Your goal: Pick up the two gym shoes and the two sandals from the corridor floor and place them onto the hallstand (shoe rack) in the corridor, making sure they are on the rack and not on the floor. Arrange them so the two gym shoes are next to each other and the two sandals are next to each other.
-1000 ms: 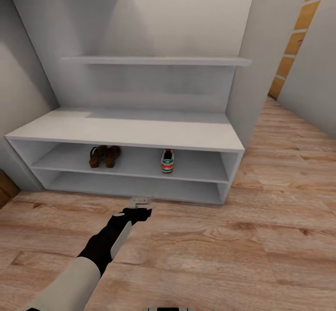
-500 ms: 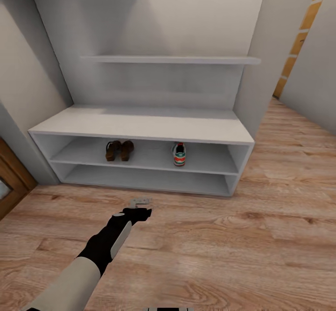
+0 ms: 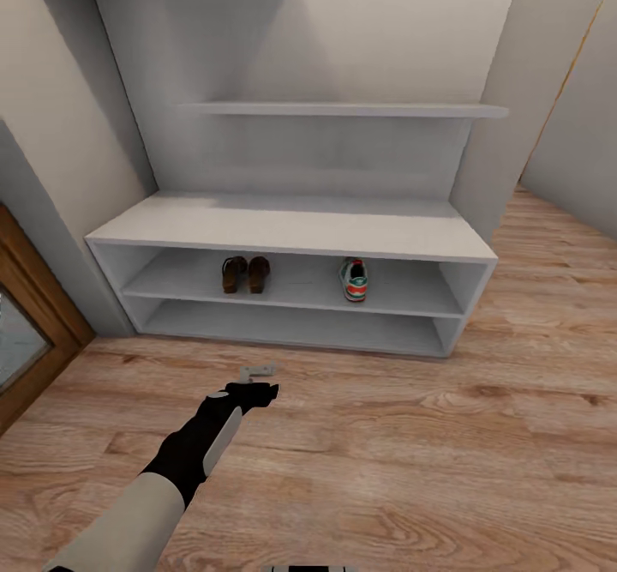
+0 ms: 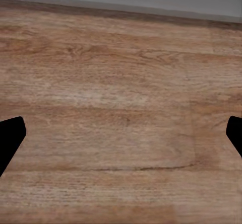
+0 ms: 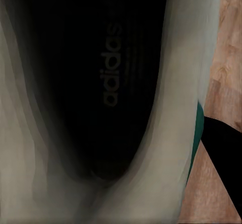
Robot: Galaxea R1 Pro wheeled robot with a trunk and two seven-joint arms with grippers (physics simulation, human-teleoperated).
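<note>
The hallstand [image 3: 291, 233] is standing against the wall ahead in the head view, a wide light-grey unit with a flat bench top, two open cubby shelves beneath and stepped wall shelves above. On its upper cubby shelf the two sandals [image 3: 245, 274] are sitting side by side, touching or nearly so, toward the left half of the shelf. One gym shoe [image 3: 353, 279] is resting on the same shelf to the right of them, well apart from the sandals, its heel facing outward.

The left gripper [image 3: 259, 372] is reaching forward over the corridor floor [image 3: 411, 452], in front of the hallstand. In the left wrist view its dark fingertips [image 4: 11, 136] are sitting far out at both edges with only floor planks between them, so it is spread wide and carrying nothing.

In the right wrist view the second gym shoe [image 5: 171, 108] is sitting very close to the camera: its dark inside with printed lettering, pale lining and a strip of green. One dark finger [image 5: 224, 158] of the right gripper is lying just outside the shoe's wall, so the gripper appears to be holding the shoe across its width
</note>
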